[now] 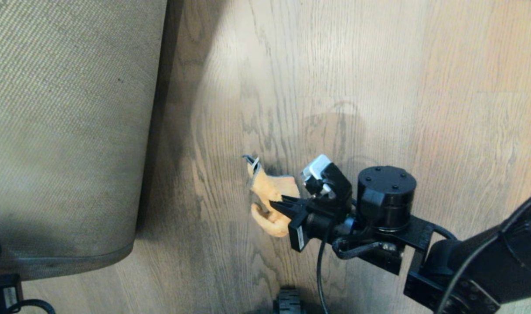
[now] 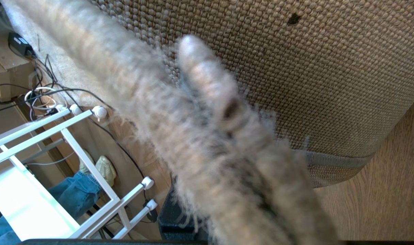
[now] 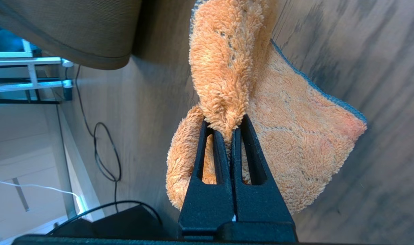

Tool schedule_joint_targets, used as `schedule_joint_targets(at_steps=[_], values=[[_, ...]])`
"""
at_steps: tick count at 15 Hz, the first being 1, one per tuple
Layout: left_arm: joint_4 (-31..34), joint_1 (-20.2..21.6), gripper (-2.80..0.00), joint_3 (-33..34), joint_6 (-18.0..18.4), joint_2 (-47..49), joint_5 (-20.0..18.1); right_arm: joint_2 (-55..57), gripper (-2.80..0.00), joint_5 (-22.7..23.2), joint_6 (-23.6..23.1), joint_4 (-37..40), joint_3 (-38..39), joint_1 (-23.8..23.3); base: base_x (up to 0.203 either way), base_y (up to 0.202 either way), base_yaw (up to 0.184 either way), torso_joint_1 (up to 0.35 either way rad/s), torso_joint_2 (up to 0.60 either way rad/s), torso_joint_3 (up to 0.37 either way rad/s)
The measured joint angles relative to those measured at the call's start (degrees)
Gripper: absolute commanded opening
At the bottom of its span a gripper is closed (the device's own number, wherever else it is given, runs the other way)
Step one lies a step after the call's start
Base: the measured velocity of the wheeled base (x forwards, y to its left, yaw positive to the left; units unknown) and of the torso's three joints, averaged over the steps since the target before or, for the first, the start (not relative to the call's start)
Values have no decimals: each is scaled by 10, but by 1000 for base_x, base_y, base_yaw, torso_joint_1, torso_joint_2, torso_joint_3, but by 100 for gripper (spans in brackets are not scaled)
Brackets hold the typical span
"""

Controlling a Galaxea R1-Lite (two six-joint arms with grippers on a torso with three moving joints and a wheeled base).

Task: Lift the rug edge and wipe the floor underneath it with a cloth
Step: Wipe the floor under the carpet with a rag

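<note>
No legible writing on anything. Right gripper (image 3: 231,131), fingers (image 3: 251,149) pressed together on a fold of the small orange-yellow microfibre cloth (image 3: 281,136), which hangs over the brown wood-grain plank floor (image 1: 379,87). Left gripper's fingers (image 2: 207,78), nearly closed, pinch the raised pale grey rug edge (image 2: 332,158); beige woven backing faces up.

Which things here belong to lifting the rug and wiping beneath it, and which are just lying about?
Job in hand:
- rug edge, lifted, tan backing showing
- floor, bared beside the rug
- orange cloth, pinched in the right gripper
- left gripper, shut on the rug edge

Lying about:
- white metal rack
- black cables
</note>
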Motion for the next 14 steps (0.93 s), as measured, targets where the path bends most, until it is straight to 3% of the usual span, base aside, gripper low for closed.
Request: schedule_joint_targets(at_steps=[7,14], values=[[1,5,-280,0,1,0,-1,94,-280,-43,3,-3,-122,0,0,0,0,0,0,0],[13,9,-280,0,1,-2,0,127,-280,-45,4,-4,-139,36,0,0,0,0,0,0]])
